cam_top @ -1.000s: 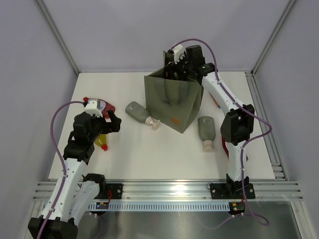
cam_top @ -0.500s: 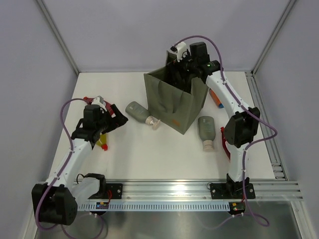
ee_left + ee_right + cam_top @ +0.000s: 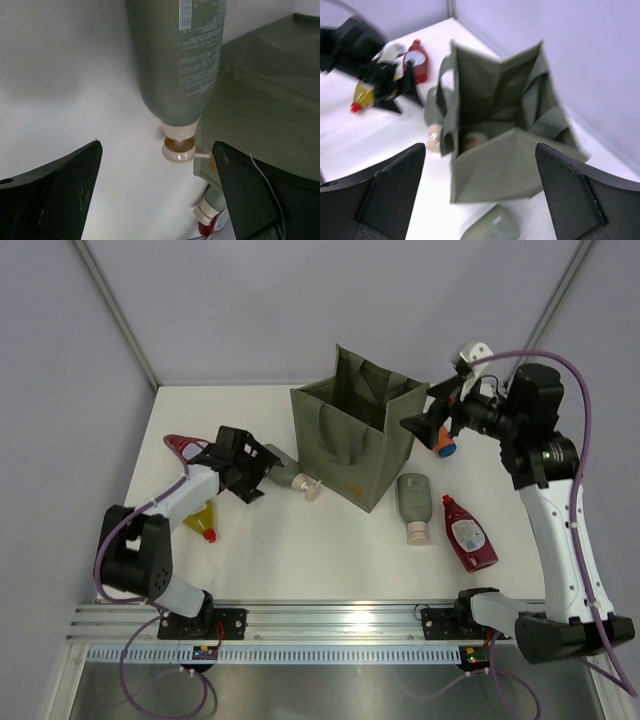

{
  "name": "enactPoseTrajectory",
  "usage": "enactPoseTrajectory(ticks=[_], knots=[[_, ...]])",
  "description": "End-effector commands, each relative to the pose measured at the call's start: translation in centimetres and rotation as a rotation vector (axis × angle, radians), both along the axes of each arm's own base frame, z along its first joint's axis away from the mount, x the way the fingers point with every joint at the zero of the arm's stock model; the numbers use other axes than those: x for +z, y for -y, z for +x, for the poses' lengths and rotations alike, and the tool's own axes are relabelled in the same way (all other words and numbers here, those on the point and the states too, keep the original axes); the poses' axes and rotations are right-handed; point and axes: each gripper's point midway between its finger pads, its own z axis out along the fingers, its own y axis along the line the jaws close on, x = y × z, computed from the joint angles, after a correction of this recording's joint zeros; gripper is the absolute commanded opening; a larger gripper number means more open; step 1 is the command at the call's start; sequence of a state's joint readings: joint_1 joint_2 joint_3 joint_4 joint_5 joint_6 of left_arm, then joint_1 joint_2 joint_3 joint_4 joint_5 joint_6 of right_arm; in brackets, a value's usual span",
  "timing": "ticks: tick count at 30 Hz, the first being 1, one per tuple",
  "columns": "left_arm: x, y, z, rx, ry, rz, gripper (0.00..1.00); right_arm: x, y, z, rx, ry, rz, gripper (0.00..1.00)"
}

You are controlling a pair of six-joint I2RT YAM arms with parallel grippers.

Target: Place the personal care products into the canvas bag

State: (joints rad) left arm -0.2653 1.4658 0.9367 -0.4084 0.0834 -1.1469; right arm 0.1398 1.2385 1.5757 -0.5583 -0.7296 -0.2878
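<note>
Olive canvas bag (image 3: 355, 445) stands upright, mouth open. The right end effector (image 3: 428, 418) has pulled back from above that mouth to the bag's right, jaws wide and empty. What looks like a cream bottle (image 3: 472, 140) lies blurred inside the bag, so one product seems delivered. The left end effector (image 3: 257, 475), also wide, has swung in to straddle the grey-green pump bottle (image 3: 175, 65) left of the bag, probably the next pick. Right of the bag wait a capped grey-green bottle (image 3: 413, 500), a dark red bottle (image 3: 469, 533) and an orange bottle (image 3: 443, 445). The surface (image 3: 300, 550) is white, and the walls (image 3: 250, 300) are pale with metal frame posts (image 3: 115, 310).
</note>
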Motion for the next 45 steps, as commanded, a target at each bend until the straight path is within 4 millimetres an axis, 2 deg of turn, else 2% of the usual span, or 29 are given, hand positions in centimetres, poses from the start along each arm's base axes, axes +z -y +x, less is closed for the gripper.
enactPoseTrajectory(ticks=[1,4,5,6,8,10,12,13,14,18,20,21,22,23,25,26,29,30,31,33,34,36,37,38,40,41,43,44,45], knots=[[-0.7,0.6,2.7,0.111,-0.024,-0.045,0.98,-7.5,0.5,-1.1,0.067,-0.154,0.035,1.00],[-1.6,0.7,4.8,0.114,0.006,-0.026,0.99,-10.7,0.9,-2.3,0.085,-0.219,0.055,0.99],[-1.8,0.7,5.3,0.111,0.012,-0.018,0.99,-11.3,1.1,-2.4,0.085,-0.229,0.058,1.00],[-3.0,0.5,5.5,0.117,-0.014,0.004,0.99,-11.8,1.2,-2.5,0.087,-0.240,0.062,1.00],[-3.2,0.5,6.2,0.110,-0.021,0.022,0.99,-12.9,1.1,-2.7,0.105,-0.254,0.077,0.99],[-5.0,0.2,6.5,0.107,-0.058,0.061,0.99,-13.2,0.9,-2.9,0.123,-0.263,0.093,1.00],[-5.3,0.2,7.4,0.105,-0.060,0.085,0.99,-13.2,1.0,-2.9,0.125,-0.260,0.094,1.00],[-6.5,0.1,7.5,0.100,-0.088,0.099,0.99,-13.5,1.0,-3.0,0.130,-0.267,0.096,1.00],[-6.6,0.3,8.0,0.099,-0.084,0.097,0.99,-13.6,0.9,-3.1,0.136,-0.267,0.099,0.99],[-8.7,0.4,8.1,0.108,-0.147,0.105,0.98,-14.4,0.7,-3.6,0.161,-0.281,0.105,0.99],[-10.2,0.3,7.4,0.118,-0.212,0.119,0.96,-14.5,1.6,-3.2,0.136,-0.282,0.112,1.00],[-10.1,0.2,7.8,0.125,-0.218,0.126,0.95,-14.5,1.6,-3.2,0.141,-0.284,0.115,1.00],[-10.5,0.2,7.6,0.125,-0.239,0.135,0.91,-14.5,1.7,-3.1,0.136,-0.283,0.116,1.00],[-11.2,0.0,7.1,0.122,-0.273,0.149,0.78,-14.5,1.8,-3.1,0.138,-0.285,0.117,1.00],[-11.4,-0.1,6.8,0.096,-0.292,0.168,0.60,-14.5,1.8,-3.1,0.141,-0.289,0.122,1.00],[-11.7,-0.1,6.4,0.080,-0.307,0.176,0.45,-14.5,1.8,-3.2,0.144,-0.291,0.123,1.00],[-11.9,-0.8,5.6,0.012,-0.318,0.232,0.24,-14.4,1.7,-3.2,0.151,-0.292,0.127,1.00],[-11.7,-1.0,5.6,-0.009,-0.310,0.243,0.06,-14.4,1.7,-3.2,0.153,-0.294,0.127,1.00],[-11.1,-1.2,5.5,-0.068,-0.287,0.262,0.00,-14.4,1.7,-3.2,0.155,-0.291,0.126,1.00],[-9.9,-1.0,5.8,-0.129,-0.236,0.265,0.00,-14.5,1.7,-3.3,0.161,-0.291,0.122,0.99],[-8.1,-1.0,6.0,-0.188,-0.169,0.276,0.00,-14.4,1.7,-3.5,0.172,-0.285,0.119,1.00],[-6.6,-0.2,5.8,-0.266,-0.076,0.242,0.00,-14.6,1.4,-4.4,0.224,-0.272,0.099,1.00],[-5.7,0.1,5.6,-0.324,-0.026,0.238,0.00,-14.1,1.0,-5.4,0.286,-0.260,0.108,1.00],[-3.7,1.6,5.2,-0.395,0.078,0.167,0.00,-14.3,0.7,-6.6,0.322,-0.289,0.117,0.99],[-1.7,2.9,5.1,-0.483,0.199,0.122,0.00,-14.1,0.2,-8.1,0.405,-0.257,0.117,0.98],[-0.7,4.3,3.5,-0.567,0.231,0.037,0.00,-14.0,0.1,-8.4,0.423,-0.231,0.104,0.97],[0.1,5.5,2.5,-0.645,0.272,-0.025,0.00,-14.1,-0.4,-9.0,0.439,-0.238,0.078,0.97],[1.0,6.6,1.2,-0.708,0.285,-0.106,0.00,-14.2,-1.0,-9.4,0.458,-0.232,0.053,0.96],[0.8,6.9,0.2,-0.729,0.273,-0.147,0.00,-14.7,-1.2,-9.1,0.436,-0.234,0.007,0.96]])
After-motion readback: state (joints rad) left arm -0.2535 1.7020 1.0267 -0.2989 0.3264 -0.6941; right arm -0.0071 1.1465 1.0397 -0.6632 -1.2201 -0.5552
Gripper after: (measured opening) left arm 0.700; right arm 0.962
